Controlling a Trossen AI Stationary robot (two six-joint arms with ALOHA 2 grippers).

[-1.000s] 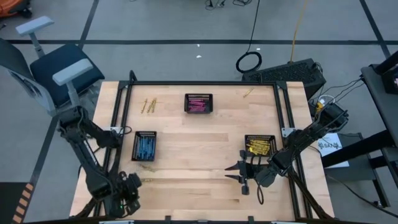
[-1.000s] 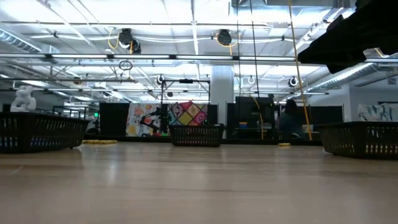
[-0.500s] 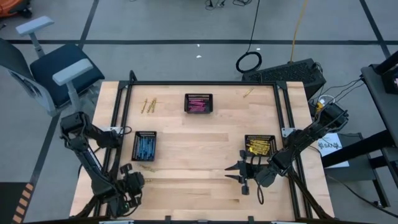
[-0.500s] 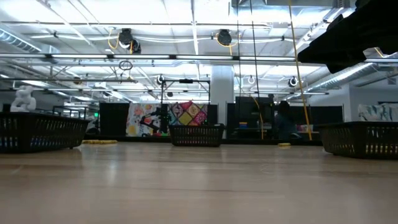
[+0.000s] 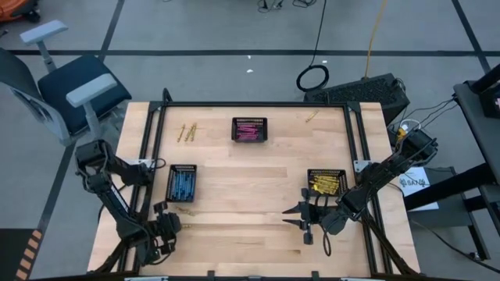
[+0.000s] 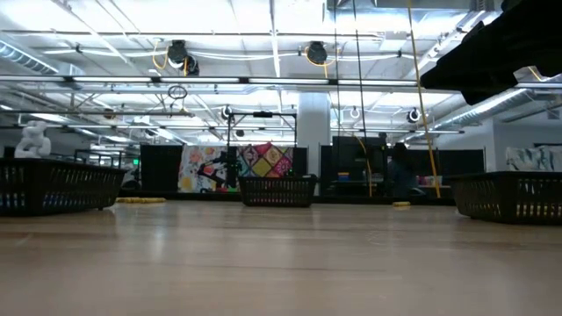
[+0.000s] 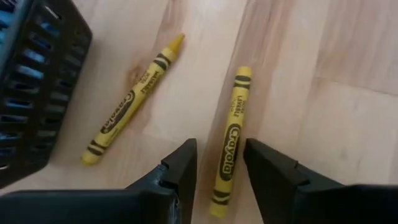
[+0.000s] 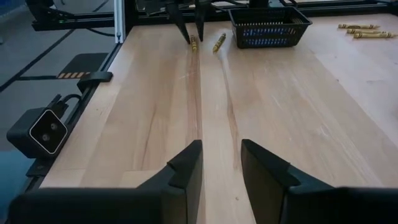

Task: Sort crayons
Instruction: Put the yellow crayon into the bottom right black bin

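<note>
Two yellow crayons lie flat on the wood next to the basket of blue crayons (image 5: pixel 182 183). My left gripper (image 7: pixel 219 152) points steeply down over one yellow crayon (image 7: pixel 235 118), open, with a finger on either side of the crayon's near end. The other yellow crayon (image 7: pixel 134 99) lies beside it, closer to the basket. The right wrist view shows the same fingers (image 8: pixel 186 31) standing over the pair of crayons (image 8: pixel 193 43). My right gripper (image 5: pixel 301 217) hovers open at the near right, with nothing between its fingers.
A basket of pink crayons (image 5: pixel 249 129) stands at the far middle and a basket of yellow crayons (image 5: pixel 326 182) at the right. Loose yellow crayons (image 5: pixel 187 132) lie at the far left and one (image 5: pixel 312 117) at the far right. A black frame (image 5: pixel 258 104) borders the table.
My left gripper has come down toward the table and a little toward the two yellow crayons by the blue basket, rolling about its wrist as it sank. The crayons and baskets have stayed where they were.
</note>
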